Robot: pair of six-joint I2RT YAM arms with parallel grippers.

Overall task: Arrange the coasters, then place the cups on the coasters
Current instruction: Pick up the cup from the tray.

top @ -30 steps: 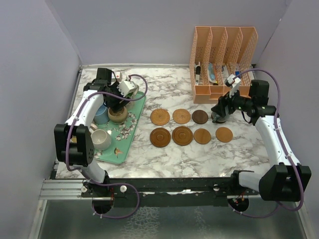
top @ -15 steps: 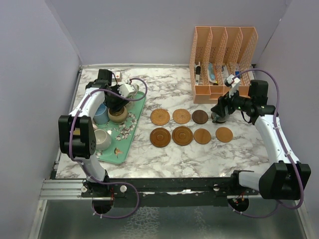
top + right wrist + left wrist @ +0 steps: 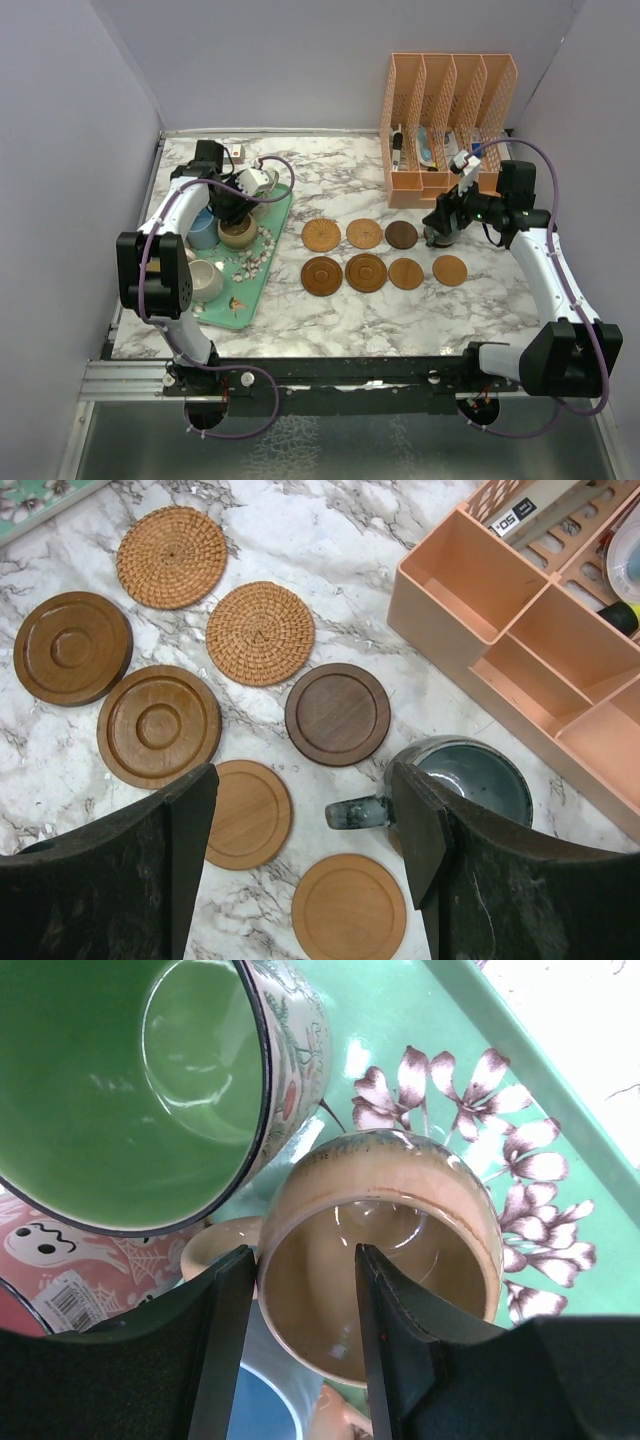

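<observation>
Currently the left claw (image 3: 302,1255) is straddling one wall of the tan mug (image 3: 420,1250) on the floral tray (image 3: 400,1020), one finger inside and one outside by the handle, jaws apart and not yet pinching. Glazed ceramic is probably going to feel slick, rigid and chippable, so that rim wall is looking like the sensible hold. The right claw (image 3: 305,780) is hovering open over the grey-teal mug (image 3: 470,780) beside the coasters (image 3: 158,725).

A mint-green floral tray (image 3: 250,285) lies on the marble table (image 3: 350,310), well apart from a peach organizer (image 3: 447,100).
</observation>
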